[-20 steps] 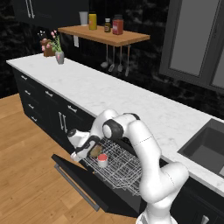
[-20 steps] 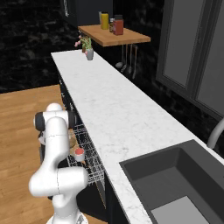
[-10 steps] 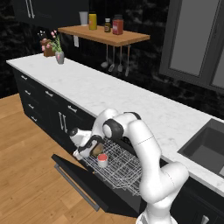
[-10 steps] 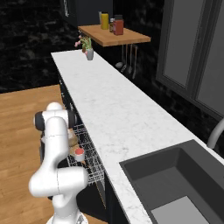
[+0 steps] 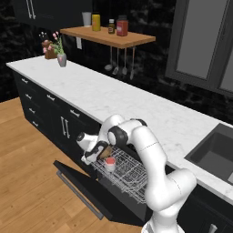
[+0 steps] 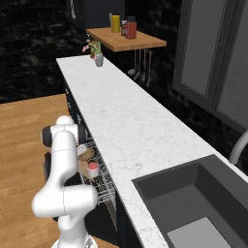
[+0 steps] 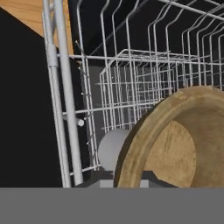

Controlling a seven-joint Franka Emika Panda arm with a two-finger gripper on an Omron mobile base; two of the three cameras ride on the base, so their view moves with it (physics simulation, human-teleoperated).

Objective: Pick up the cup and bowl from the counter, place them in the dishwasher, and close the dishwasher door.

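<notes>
Black cabinets are seen under a long white marble worktop [image 5: 136,102], with a wood floor [image 5: 27,182] in front, a wooden wall shelf [image 5: 107,36] carrying jars, and a sink [image 6: 193,203] at the near end of the worktop. A flower vase [image 5: 61,59] stands on the worktop near the shelf.

Dishwasher [image 5: 123,175] is open; its door [image 5: 91,191] is folded partly down, at a slant, and the white wire rack [image 5: 132,173] is pulled out over it.

Cup [image 5: 110,164]: already standing upright in the rack, red inside showing.

Bowl [image 7: 175,140]: pinched at its rim by the hand [image 5: 98,152], tilted on edge, held low over the rack just beside the cup. In the hand view the wooden rim is seen close against the wire grid. The fingers are nearly pressed together on the rim.

Step judged: bowl being lowered into the rack; release and door closing not yet done.

Risks noted:
- The tilted bowl could catch on the rack wires and be levered out of the thin rim pinch.
- The cup could be knocked over, since the bowl is so near it.
- If released on edge, the bowl may roll or tip.
- The rack must be pushed in before the door is lifted, or the door would be blocked.
</notes>
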